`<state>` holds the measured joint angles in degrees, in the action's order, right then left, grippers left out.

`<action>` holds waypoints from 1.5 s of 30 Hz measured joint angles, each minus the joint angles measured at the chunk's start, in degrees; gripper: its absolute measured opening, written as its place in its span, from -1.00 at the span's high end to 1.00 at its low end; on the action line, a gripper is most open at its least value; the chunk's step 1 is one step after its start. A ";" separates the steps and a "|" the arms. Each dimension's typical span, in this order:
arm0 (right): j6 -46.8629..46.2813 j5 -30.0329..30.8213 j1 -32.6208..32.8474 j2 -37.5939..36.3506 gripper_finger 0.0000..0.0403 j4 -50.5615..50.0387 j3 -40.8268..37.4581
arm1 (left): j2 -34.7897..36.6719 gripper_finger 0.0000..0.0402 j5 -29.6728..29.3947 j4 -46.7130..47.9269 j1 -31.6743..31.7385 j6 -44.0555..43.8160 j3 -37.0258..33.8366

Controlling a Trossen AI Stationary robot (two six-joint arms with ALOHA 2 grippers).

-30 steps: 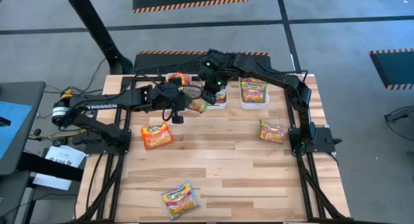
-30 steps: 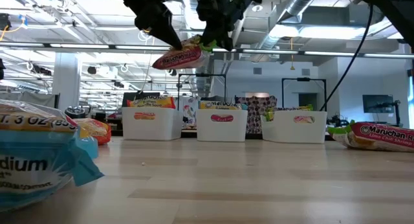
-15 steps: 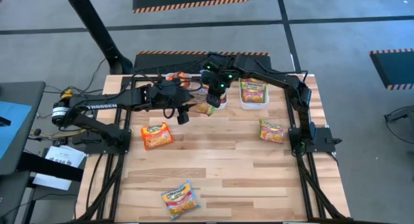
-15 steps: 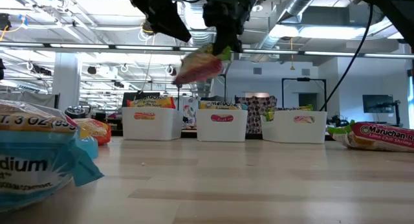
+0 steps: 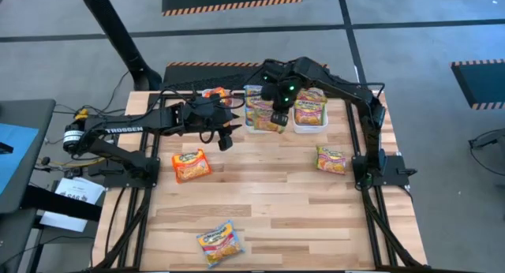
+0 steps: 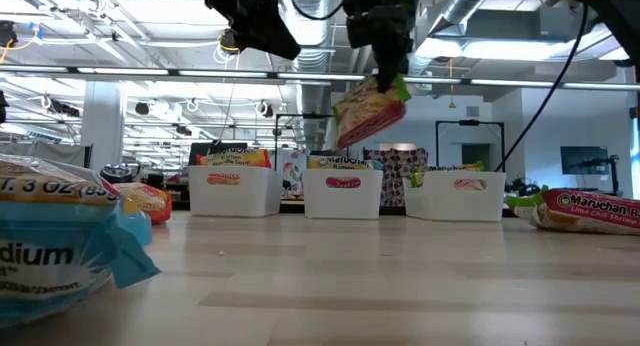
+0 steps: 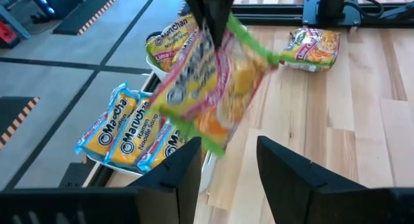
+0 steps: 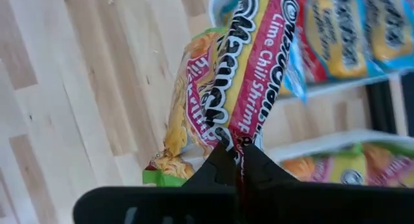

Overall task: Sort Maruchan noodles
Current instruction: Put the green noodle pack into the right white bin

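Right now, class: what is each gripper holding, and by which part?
The right gripper pinches the Lime Chili Shrimp packet by its edge seam; the left gripper holds nothing.

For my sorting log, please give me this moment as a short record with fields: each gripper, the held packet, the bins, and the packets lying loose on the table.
right gripper: shut on the Lime Chili Shrimp packet, raised above the table
left gripper: open, holding nothing, beside the bins
bins: three white bins in a row at the far edge, each with packets inside
loose packets: three on the table, one orange, one green-pink, one blue
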<state>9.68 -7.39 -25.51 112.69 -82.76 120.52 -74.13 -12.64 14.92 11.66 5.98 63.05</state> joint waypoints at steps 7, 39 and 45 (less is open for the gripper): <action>0.96 1.52 -2.95 -2.91 0.98 -4.65 0.07 | 0.00 0.32 -0.07 0.00 0.00 0.20 0.00; 13.16 14.13 -13.40 -35.27 0.97 21.81 -47.67 | 0.00 0.32 -1.05 -0.37 2.62 -0.22 0.00; 17.76 15.48 -15.64 -32.79 0.97 22.12 -49.48 | 0.00 0.32 -1.03 -0.35 2.62 -0.24 0.00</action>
<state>27.44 8.10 -41.15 79.90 -60.64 71.04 -74.13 -13.68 14.57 14.28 5.74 63.05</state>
